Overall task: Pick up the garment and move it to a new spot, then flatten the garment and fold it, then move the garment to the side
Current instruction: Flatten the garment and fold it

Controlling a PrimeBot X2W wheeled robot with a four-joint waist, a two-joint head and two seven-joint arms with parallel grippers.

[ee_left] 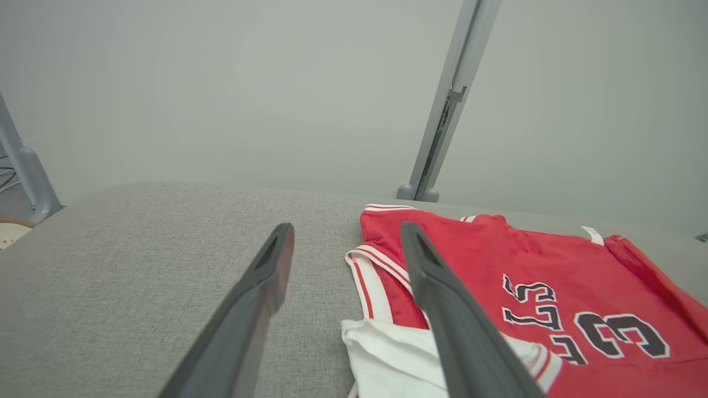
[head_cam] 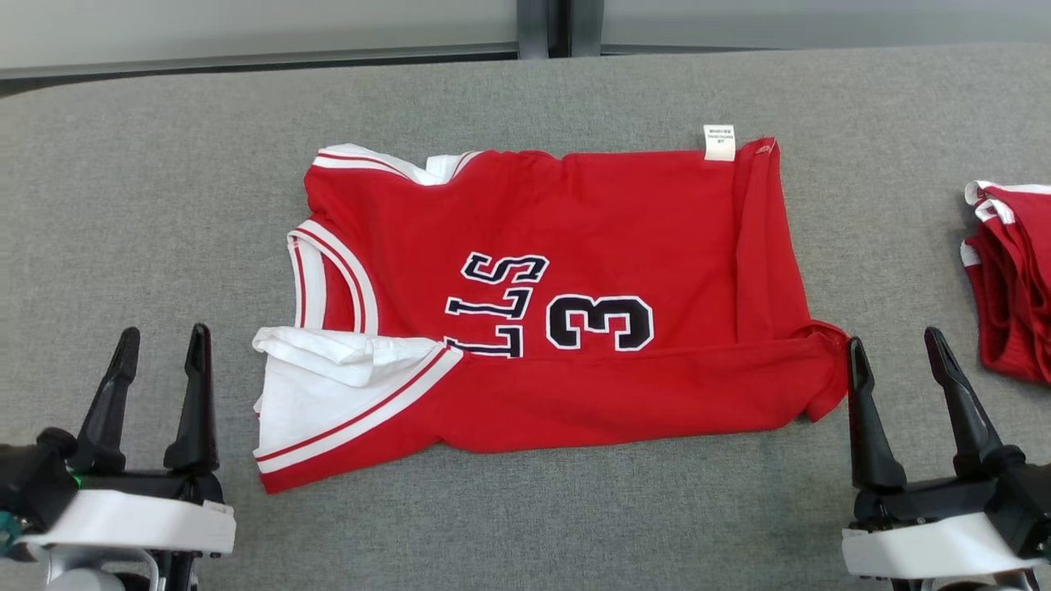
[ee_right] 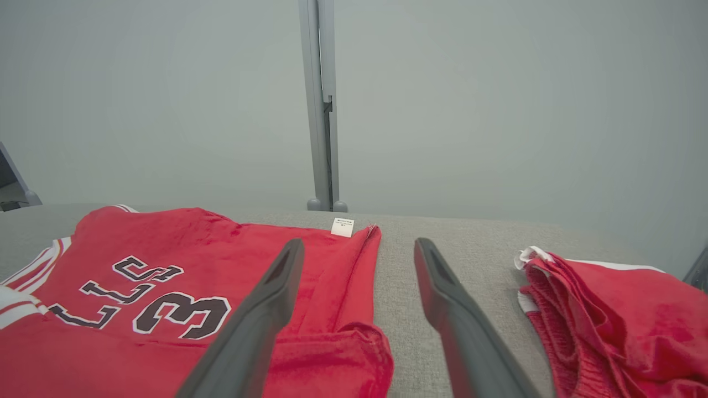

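The garment [head_cam: 575, 271] is a red basketball jersey with white trim, black lettering and a "3", lying flat on the grey table with its near long edge folded over. A white layer shows at its near left corner. My left gripper [head_cam: 162, 341] stands open just left of that corner, empty. At the jersey's near right corner, my right gripper [head_cam: 895, 345] is open and empty too, its left finger beside the cloth. The left wrist view has the jersey [ee_left: 531, 276] past the right finger [ee_left: 442, 298]. In the right wrist view the jersey [ee_right: 166, 276] spreads left of the open fingers [ee_right: 260, 326].
A second pile of red and white cloth [head_cam: 1014, 279] lies at the table's right edge, close to my right gripper; it also shows as the red pile [ee_right: 608, 315] in the right wrist view. A grey post [ee_right: 321, 105] rises behind the table. The grey table surface [head_cam: 164, 205] extends left.
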